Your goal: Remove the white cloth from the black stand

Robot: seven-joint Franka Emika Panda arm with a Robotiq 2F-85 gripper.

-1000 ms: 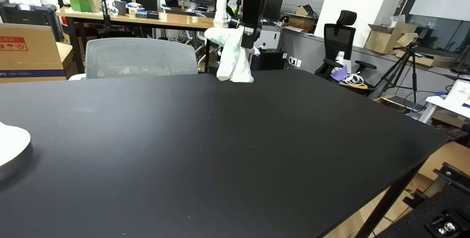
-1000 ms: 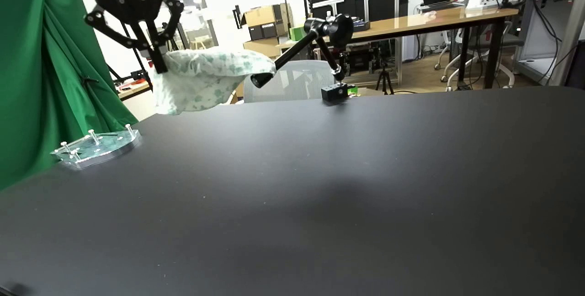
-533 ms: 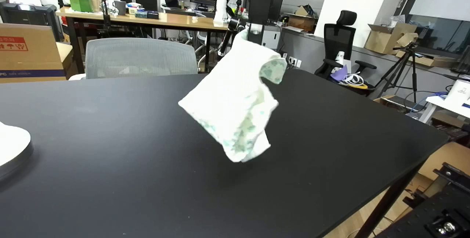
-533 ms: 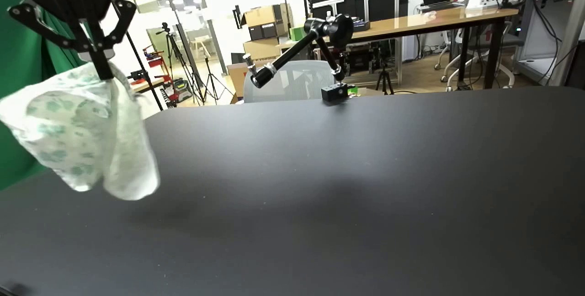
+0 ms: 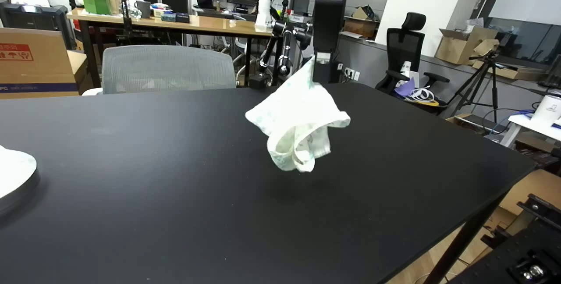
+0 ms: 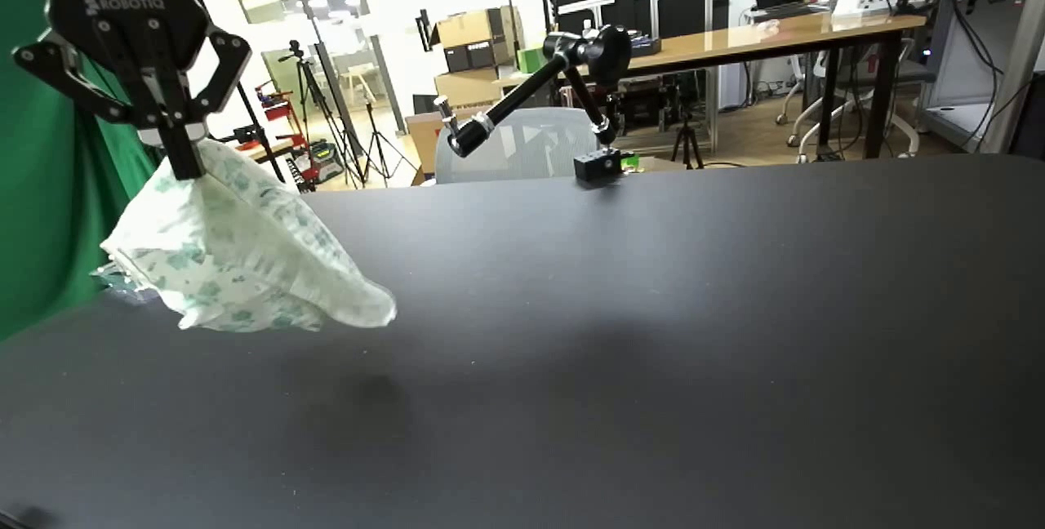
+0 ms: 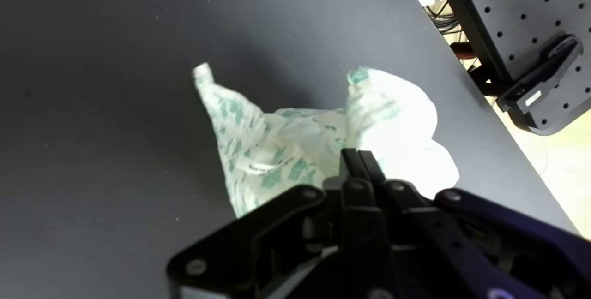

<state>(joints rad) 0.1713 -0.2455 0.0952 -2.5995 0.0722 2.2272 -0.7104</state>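
Observation:
The white cloth with green leaf prints [image 5: 300, 113] hangs from my gripper [image 5: 322, 76] in the air above the black table. In an exterior view the gripper [image 6: 188, 170] is shut on the cloth [image 6: 237, 260], whose lower edge swings out to the right. In the wrist view the fingers [image 7: 359, 153] are together, with the cloth [image 7: 295, 151] spread beyond them. The black jointed stand [image 6: 531, 96] is bare and upright, apart from the cloth, its block base [image 6: 598, 166] on the table. The stand also shows behind the gripper in an exterior view [image 5: 285, 49].
A clear plate [image 6: 122, 280] on the table is mostly hidden behind the cloth. A white rounded object [image 5: 15, 172] lies at the table's edge. A grey chair [image 5: 168, 69] stands behind the table. A perforated black plate [image 7: 540, 40] lies beyond the table edge.
The cloth has come off the end of the stand's arm, carried away by the shut gripper. It swung out and now hangs more bunched. The stand has not visibly moved.

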